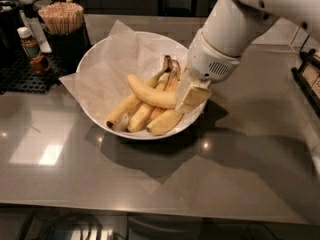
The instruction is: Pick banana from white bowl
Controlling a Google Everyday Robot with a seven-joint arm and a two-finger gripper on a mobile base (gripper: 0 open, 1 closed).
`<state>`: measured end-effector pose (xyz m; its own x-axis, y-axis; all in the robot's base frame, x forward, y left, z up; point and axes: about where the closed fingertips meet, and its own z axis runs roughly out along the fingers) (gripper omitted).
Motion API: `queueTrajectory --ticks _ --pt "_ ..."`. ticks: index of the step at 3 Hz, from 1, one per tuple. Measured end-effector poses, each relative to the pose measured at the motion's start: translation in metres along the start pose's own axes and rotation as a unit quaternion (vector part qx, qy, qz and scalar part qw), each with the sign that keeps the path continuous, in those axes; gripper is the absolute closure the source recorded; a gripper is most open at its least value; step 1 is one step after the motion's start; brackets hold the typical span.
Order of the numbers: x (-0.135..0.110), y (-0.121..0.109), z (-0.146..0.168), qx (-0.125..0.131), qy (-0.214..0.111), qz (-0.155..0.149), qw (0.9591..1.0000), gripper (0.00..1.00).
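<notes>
The white bowl, lined with crinkled white paper, stands on the grey counter. A plump loose yellow banana lies across the top of a bunch of slimmer bananas joined at a dark stem. My gripper, cream-coloured and on a white arm coming from the upper right, is down inside the bowl's right side, right at the loose banana's right end. That end is hidden behind the gripper.
A dark cup of wooden sticks stands just left of the bowl at the back. A small brown bottle and other containers sit on a black mat at far left. A dark rack is at the right edge.
</notes>
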<state>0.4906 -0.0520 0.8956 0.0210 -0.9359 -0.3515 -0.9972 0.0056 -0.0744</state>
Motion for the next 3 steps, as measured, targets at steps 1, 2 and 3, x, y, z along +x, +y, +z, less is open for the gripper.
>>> queueTrajectory --ticks 1,2,3 --pt "0.013 -0.013 0.011 0.002 0.011 0.018 0.9998 0.42" --pt "0.014 -0.018 0.012 0.005 0.020 0.023 0.9995 0.18" --pt "-0.010 -0.013 -0.007 0.030 0.051 0.010 0.9982 0.08"
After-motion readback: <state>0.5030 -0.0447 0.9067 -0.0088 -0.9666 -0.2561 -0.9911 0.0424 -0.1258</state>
